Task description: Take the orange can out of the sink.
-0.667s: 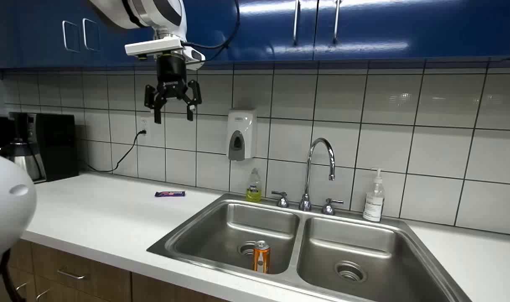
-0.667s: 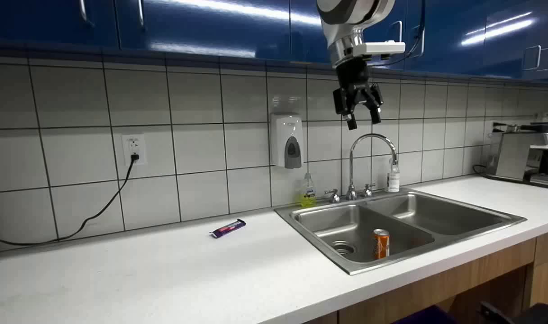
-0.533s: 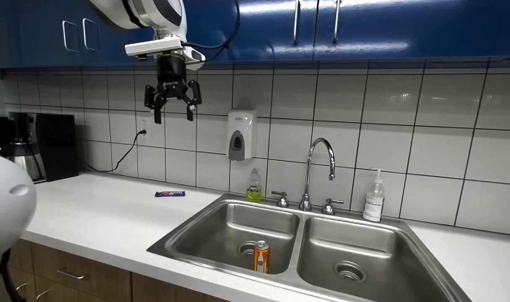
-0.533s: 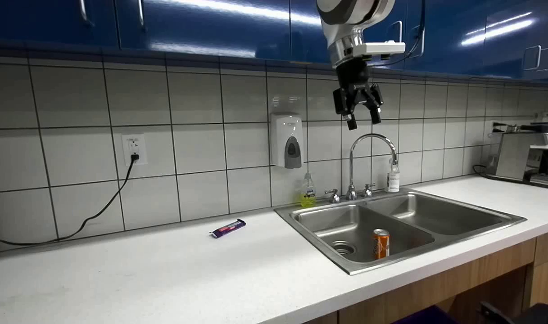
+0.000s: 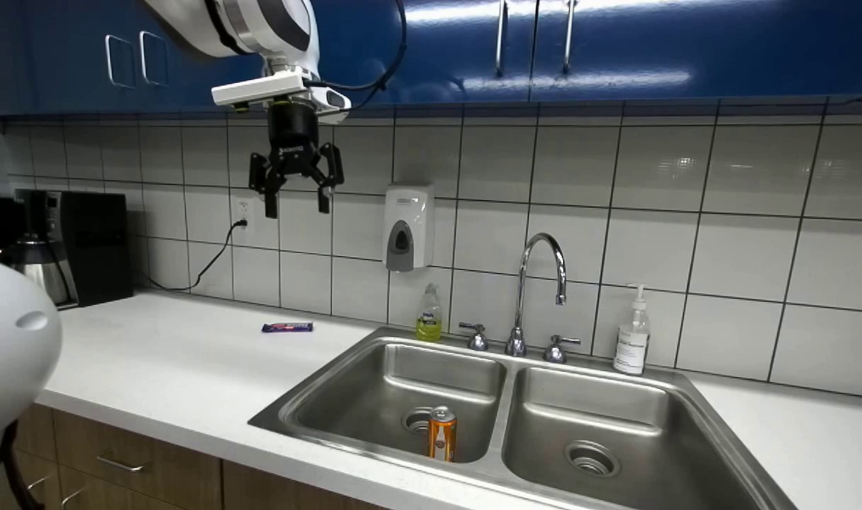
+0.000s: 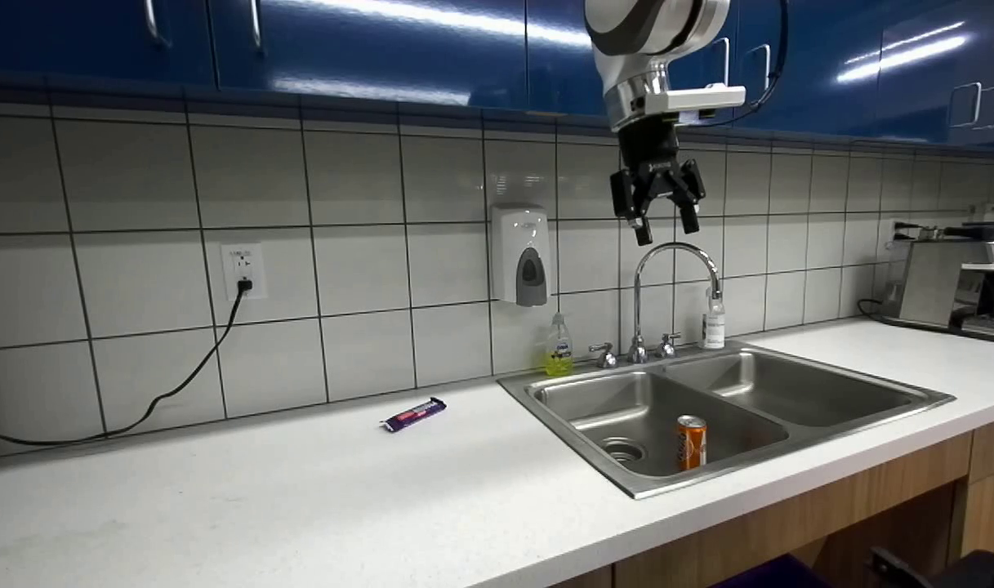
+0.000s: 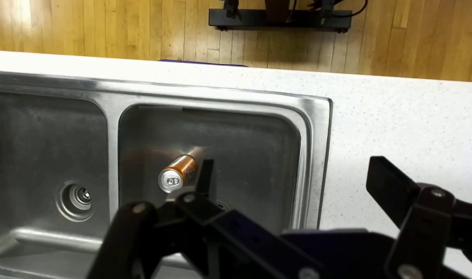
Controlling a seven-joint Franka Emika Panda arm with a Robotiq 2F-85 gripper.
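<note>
The orange can point(image 5: 442, 439) stands upright in a basin of the stainless-steel sink point(image 5: 501, 425), near a drain and the front wall. In an exterior view the can point(image 6: 692, 445) is in the nearer basin of the sink point(image 6: 566, 425). My gripper point(image 5: 297, 210) is open and empty, pointing down, high above the counter and well above the can. It also shows open in an exterior view point(image 6: 666, 232). In the wrist view the can point(image 7: 177, 174) lies just beyond the left finger of the open gripper point(image 7: 292, 168), not between the fingers; the right finger is over the counter.
A chrome faucet point(image 5: 521, 297) rises behind the sink. A yellow soap bottle point(image 5: 429, 315) and a white-labelled pump bottle point(image 5: 632, 340) stand at its back edge. A soap dispenser point(image 5: 409, 227) hangs on the wall. Blue cabinets point(image 6: 382, 49) are overhead. A purple wrapper point(image 6: 413, 415) lies on the counter.
My gripper has moved slightly down and to the right in both exterior views. It stays open. The can has not moved.
</note>
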